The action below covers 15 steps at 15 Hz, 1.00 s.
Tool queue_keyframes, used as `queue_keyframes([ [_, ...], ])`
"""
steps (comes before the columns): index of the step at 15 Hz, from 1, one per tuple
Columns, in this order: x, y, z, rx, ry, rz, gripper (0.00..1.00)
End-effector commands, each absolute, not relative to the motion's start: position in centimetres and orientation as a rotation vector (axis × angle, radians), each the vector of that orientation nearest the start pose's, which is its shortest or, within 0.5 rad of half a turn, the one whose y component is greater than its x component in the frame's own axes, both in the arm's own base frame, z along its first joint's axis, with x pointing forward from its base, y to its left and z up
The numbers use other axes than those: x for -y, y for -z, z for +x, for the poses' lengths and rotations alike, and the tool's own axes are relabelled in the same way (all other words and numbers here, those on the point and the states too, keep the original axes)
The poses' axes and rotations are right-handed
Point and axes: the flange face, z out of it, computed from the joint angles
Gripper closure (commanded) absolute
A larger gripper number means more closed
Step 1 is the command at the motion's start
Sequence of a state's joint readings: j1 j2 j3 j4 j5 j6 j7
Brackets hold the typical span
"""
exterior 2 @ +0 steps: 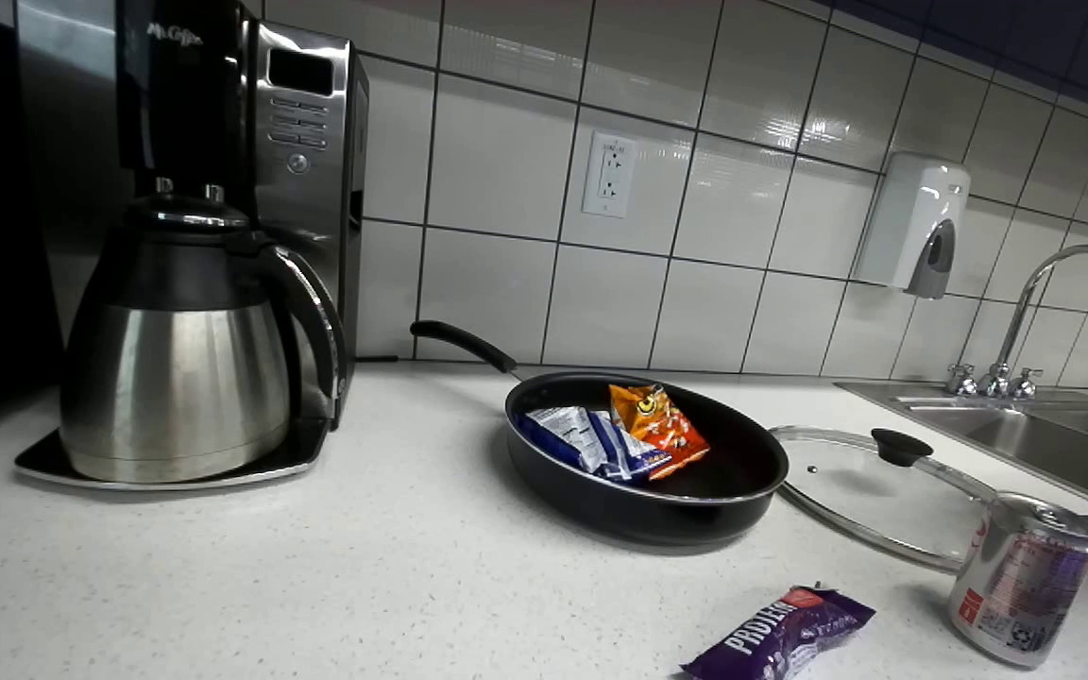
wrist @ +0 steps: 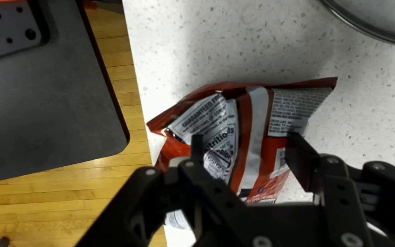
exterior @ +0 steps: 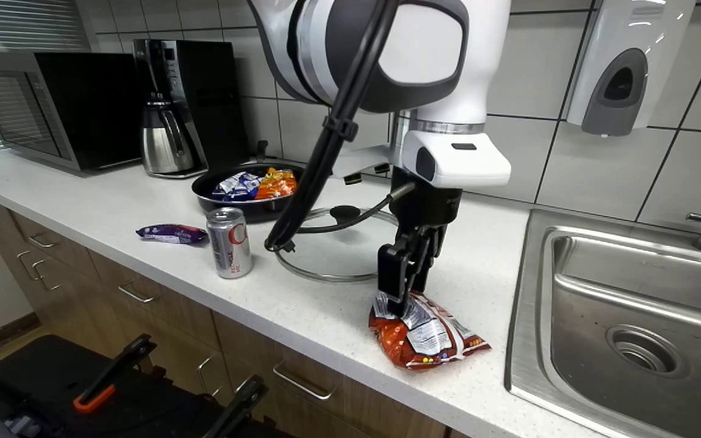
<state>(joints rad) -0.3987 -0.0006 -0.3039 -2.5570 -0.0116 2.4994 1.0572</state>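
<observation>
In an exterior view, bare counter lies right of the gripper toward the sink, narrowed near by the red bag. Left and far, the glass lid obstructs, then the can and pan.

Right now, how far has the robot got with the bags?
Done, it seems: the blue bag and orange bag lie in the pan. In hand: the open gripper is at the red bag. Probably left: that bag, on the counter, not yet in the pan.
</observation>
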Motion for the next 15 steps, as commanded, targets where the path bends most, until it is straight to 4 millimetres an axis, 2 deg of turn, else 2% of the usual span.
queue_keyframes([
  [1,29.2,-26.4,34.5,-2.41,-0.079,-2.019,0.66],
  [5,29.5,-26.5,34.6,-2.412,-0.074,-2.018,0.97],
  [6,29.5,-26.6,34.7,-2.413,-0.072,-2.016,1.0],
  [15,29.5,-28.7,35.1,-2.377,-0.024,-2.109,1.0],
])
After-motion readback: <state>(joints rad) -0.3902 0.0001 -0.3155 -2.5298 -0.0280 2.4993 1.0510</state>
